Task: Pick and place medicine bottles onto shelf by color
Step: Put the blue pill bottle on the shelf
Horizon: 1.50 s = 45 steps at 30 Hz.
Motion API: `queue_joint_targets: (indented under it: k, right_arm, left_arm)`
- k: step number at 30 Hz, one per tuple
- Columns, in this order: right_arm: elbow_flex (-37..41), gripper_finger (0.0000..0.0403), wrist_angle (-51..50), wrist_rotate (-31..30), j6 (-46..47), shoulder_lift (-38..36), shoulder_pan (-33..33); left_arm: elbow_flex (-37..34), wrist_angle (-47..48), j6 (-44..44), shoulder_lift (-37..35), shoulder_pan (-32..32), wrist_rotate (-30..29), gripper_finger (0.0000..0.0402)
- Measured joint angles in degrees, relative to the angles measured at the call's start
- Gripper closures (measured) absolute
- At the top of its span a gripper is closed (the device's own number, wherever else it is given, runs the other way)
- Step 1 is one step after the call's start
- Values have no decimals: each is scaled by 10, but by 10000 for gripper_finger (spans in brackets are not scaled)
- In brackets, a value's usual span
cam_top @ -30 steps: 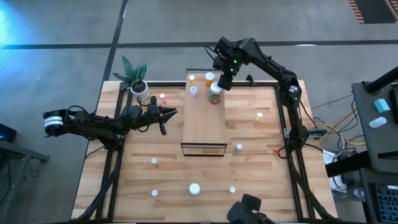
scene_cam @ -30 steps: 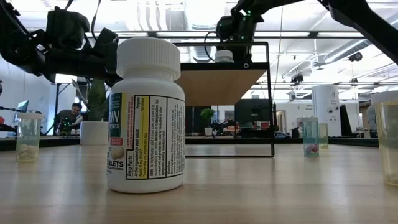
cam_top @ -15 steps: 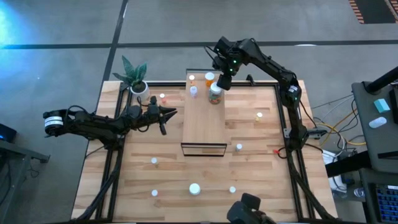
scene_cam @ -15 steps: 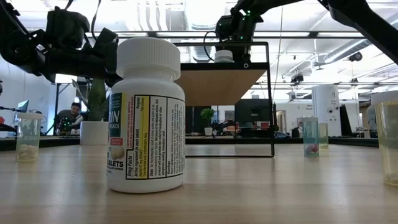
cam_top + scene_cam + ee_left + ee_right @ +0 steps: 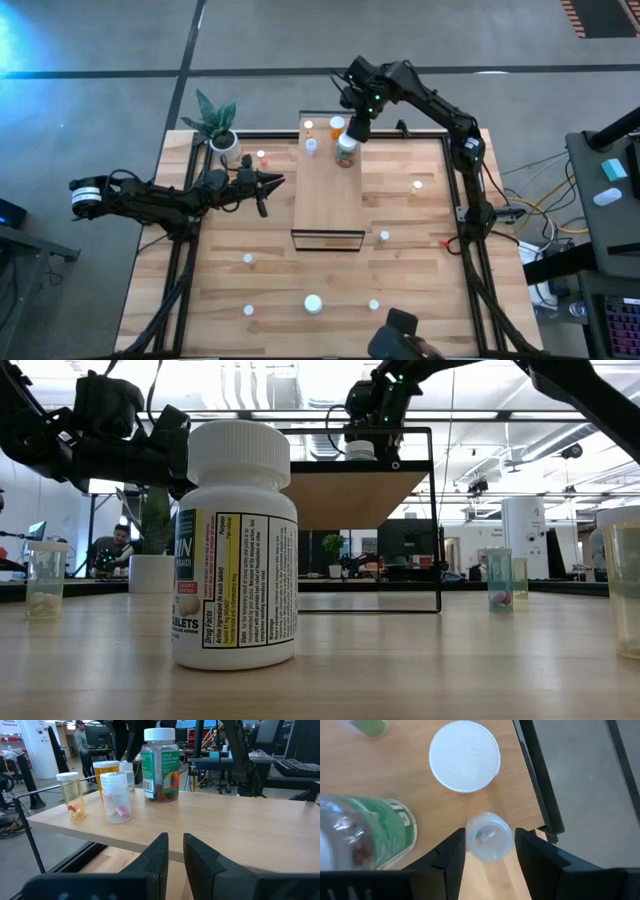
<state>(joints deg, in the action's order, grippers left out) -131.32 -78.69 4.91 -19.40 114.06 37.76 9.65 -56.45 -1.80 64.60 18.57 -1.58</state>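
Note:
The shelf (image 5: 328,200) stands mid-table, and several medicine bottles stand on its far end. Among them are a green-labelled jar (image 5: 346,152), a white-capped jar (image 5: 464,756), an amber bottle (image 5: 71,795) and a clear one (image 5: 116,797). My right gripper (image 5: 356,130) hangs over that end, pointing steeply down and open. Its fingers stand on either side of a small clear bottle (image 5: 488,836) that rests upright on the shelf top near its right edge. My left gripper (image 5: 278,181) waits level at the shelf's left side, shut and empty.
A large white bottle (image 5: 236,545) stands near the table's front edge, and more loose bottles (image 5: 247,259) (image 5: 384,236) (image 5: 417,185) are scattered around the shelf. A potted plant (image 5: 225,140) sits at the far left corner. A person (image 5: 120,542) sits in the room behind.

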Motion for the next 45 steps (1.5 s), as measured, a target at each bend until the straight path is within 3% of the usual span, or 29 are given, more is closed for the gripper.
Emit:
queue_joint_targets:
  k: [8,13,18,26,30,36,41,45]
  right_arm:
    - [-15,247,-23,-4,-46,-55,-2]
    - [24,306,-1,28,-51,-139,-3]
    - [187,383,89,83,-39,-257,-20]
    - [546,392,323,91,57,-481,-113]
    - [680,392,390,90,141,-567,-183]
    - [807,351,410,85,280,-649,-296]
    - [864,263,418,20,391,-670,-376]
    - [888,183,423,-24,428,-659,-417]
  left_arm:
    - [0,0,0,0,0,0,362]
    - [0,0,-7,0,-1,4,362]
    - [3,0,-31,-20,-3,21,362]
    - [3,76,-30,-75,-3,32,362]
    - [3,99,-29,-86,-3,32,362]
    - [3,99,-20,-78,-3,32,362]
    - [3,99,-15,-65,-3,32,362]
    - [3,99,-15,-62,-3,30,362]
